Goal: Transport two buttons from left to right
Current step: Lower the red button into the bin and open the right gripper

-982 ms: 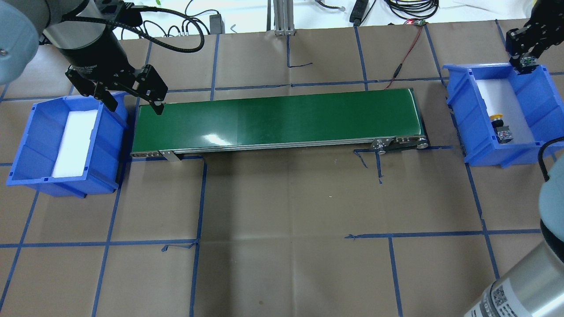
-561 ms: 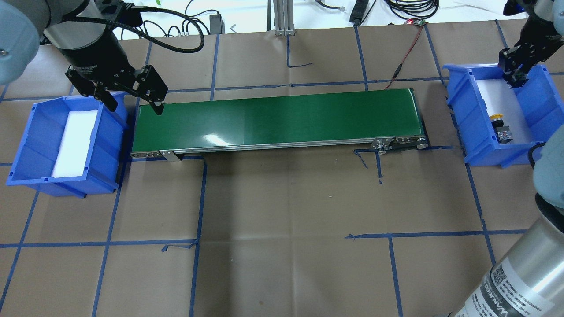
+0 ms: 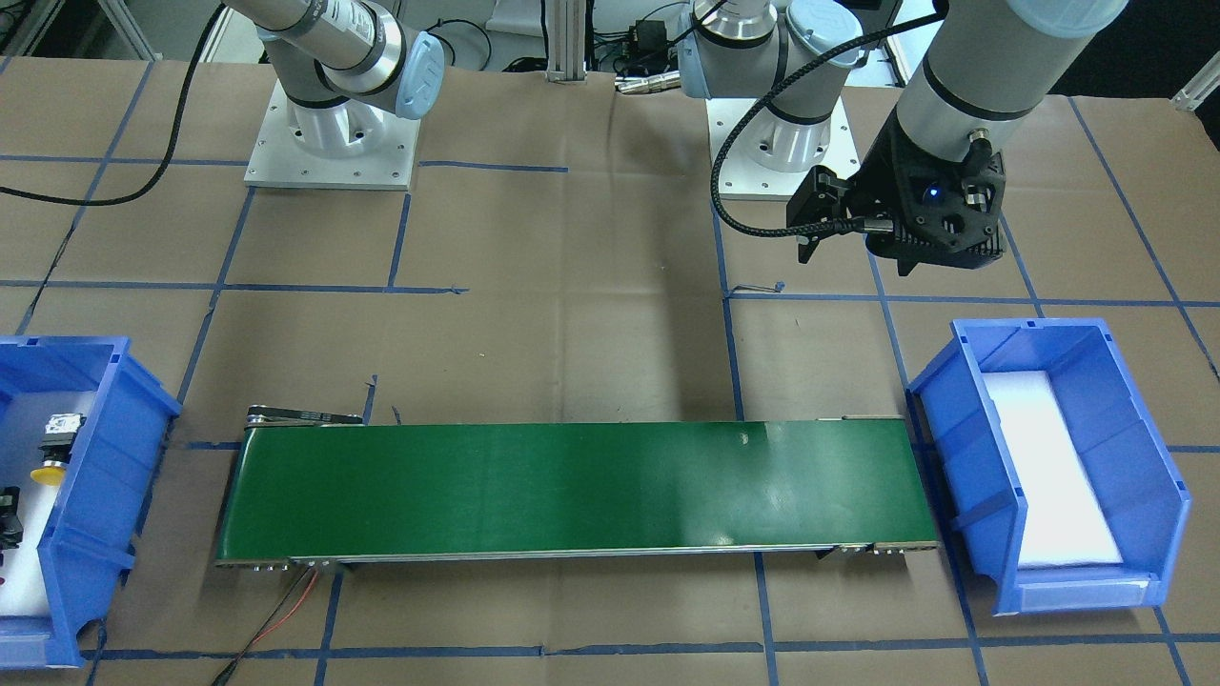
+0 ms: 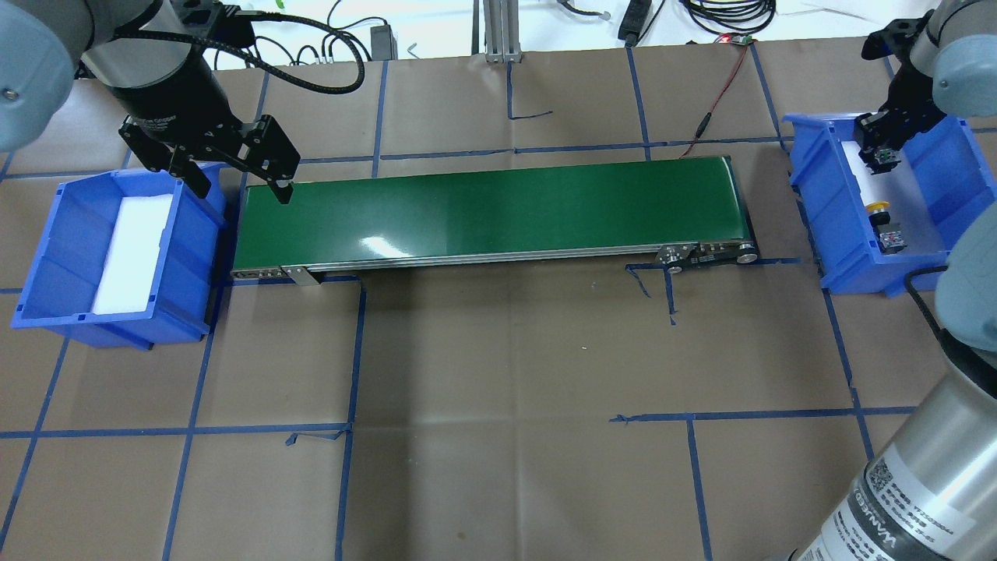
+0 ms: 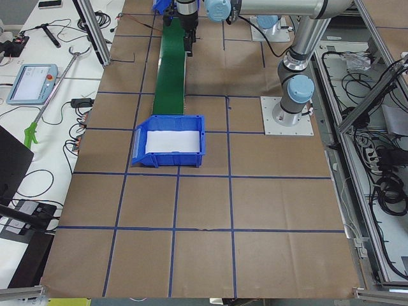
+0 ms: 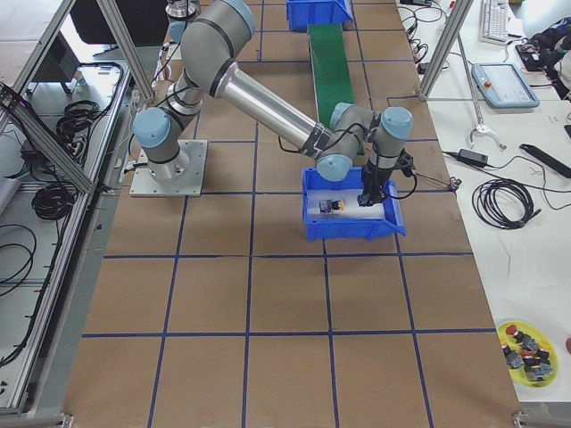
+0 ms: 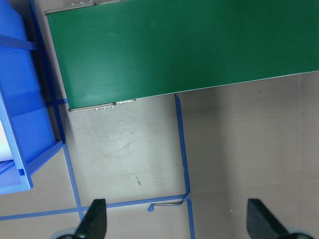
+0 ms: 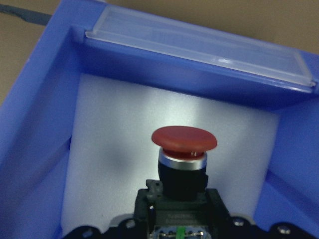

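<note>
**A:** 2 buttons to move. Where are they?

**B:** The right gripper (image 4: 882,156) has its jaws pinched on the black body of the red button (image 8: 184,139). The cap points sideways, toward the bin's closer end wall. It hangs inside the right bin (image 4: 810,171), at the bin's end nearer the bench's far edge. I judge it is not yet set down.

**A:** Why that end?

**B:** The yellow button (image 4: 885,224) lies on the foam toward the bin's other end, well apart. Lowering here should avoid knocking it.

**A:** And the other arm?

**B:** The left gripper (image 4: 240,191) has its jaws spread wide, with nothing between them. It hovers where the green belt (image 4: 491,210) ends beside the left bin (image 4: 47,249), by the bench's left edge. That bin shows its white foam. Its share looks done, and out there it is clear of the drop.

**A:** So 1 release remains?

**B:** That is my reading: lower the button, then let go gently so it doesn't roll.
</note>
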